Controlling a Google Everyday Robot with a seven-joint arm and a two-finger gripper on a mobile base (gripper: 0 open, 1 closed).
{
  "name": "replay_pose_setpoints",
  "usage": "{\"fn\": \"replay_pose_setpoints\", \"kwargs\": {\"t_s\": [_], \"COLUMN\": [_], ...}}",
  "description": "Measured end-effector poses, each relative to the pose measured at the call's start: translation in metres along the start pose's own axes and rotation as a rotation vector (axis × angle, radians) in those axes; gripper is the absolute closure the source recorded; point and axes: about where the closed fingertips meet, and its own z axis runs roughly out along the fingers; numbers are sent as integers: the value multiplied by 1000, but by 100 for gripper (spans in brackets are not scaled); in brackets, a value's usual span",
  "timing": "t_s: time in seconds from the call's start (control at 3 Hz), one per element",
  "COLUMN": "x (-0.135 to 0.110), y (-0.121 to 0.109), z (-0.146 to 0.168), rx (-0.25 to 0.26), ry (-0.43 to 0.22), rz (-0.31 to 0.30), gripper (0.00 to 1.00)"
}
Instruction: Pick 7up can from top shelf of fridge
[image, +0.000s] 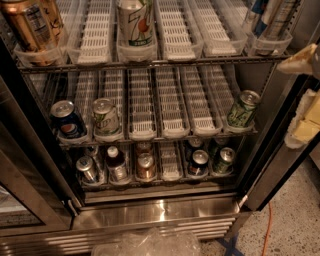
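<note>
While the 7up can (135, 21) stands upright at the front of the top shelf (176, 62), the gripper (294, 97) hangs at far right.
Its jaws are open and empty, beside the fridge (155, 212) frame, well apart from the can.
</note>
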Motion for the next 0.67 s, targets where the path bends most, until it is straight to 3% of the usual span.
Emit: {"fn": "replay_pose_setpoints", "kwargs": {"t_s": [0.33, 0.67], "x": [-1, -15], "y": [-2, -5], "z": [21, 35], "rx": [-138, -192], "ry": [-243, -359], "rz": [-85, -82], "gripper": [0, 0]}}
